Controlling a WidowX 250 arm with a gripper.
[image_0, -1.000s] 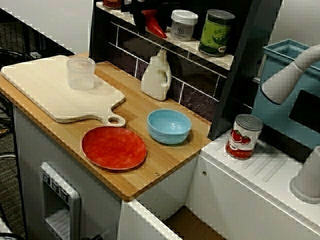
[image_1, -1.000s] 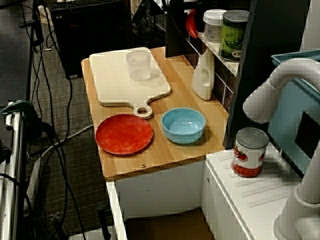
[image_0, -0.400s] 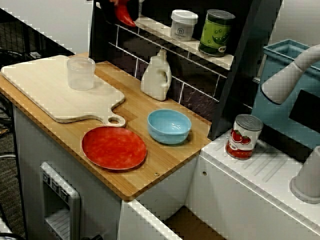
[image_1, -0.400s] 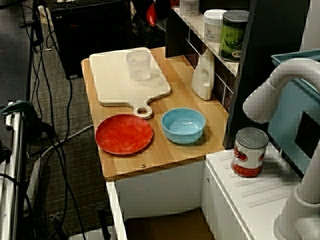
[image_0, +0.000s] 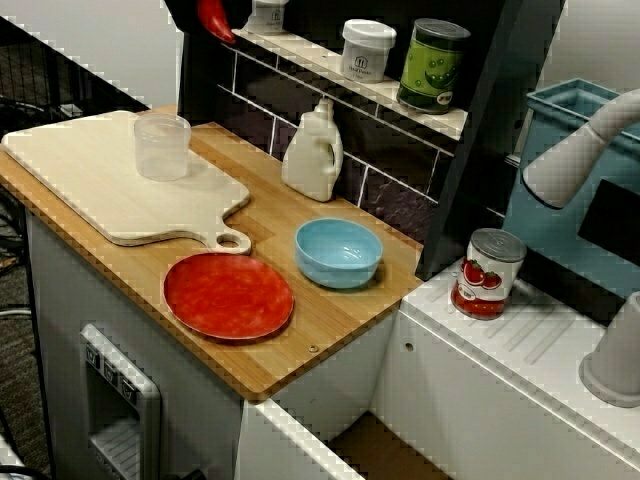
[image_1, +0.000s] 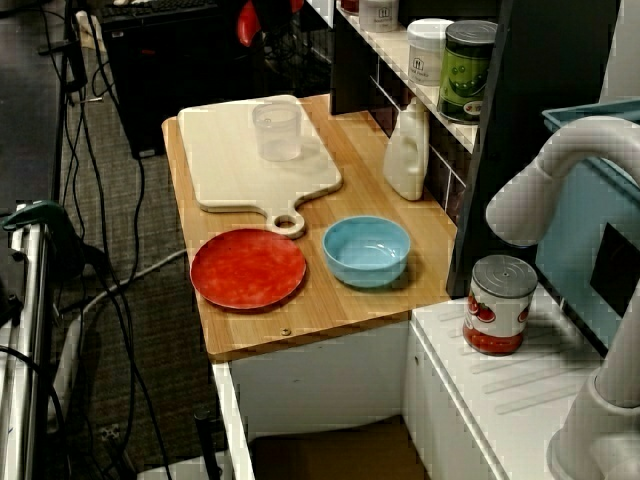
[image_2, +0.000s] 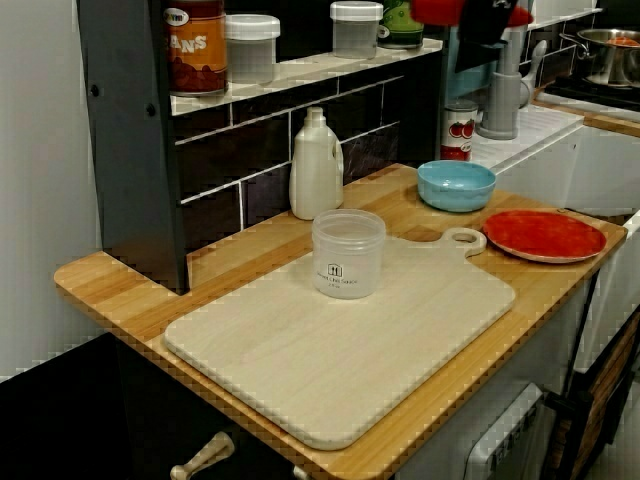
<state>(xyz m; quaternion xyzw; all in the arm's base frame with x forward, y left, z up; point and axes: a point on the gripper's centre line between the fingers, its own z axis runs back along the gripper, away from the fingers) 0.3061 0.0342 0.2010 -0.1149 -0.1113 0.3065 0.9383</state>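
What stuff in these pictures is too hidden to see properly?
Black tool: cut off by the top edge in all views; open or shut unclear.
Red object at it: partly cut off too, shape unclear.
Steel pot, low counter view: cut by the right edge, contents blurred.

Glossy red pepper (image_0: 214, 20), matt wood board (image_2: 330, 370) — clear plastic cup (image_2: 348, 255)

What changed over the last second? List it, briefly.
The claw, shut on the red item, carried it along the shelf toward the end above the board. Nothing was let go. The cup, plate, bowl and bottle stayed put.
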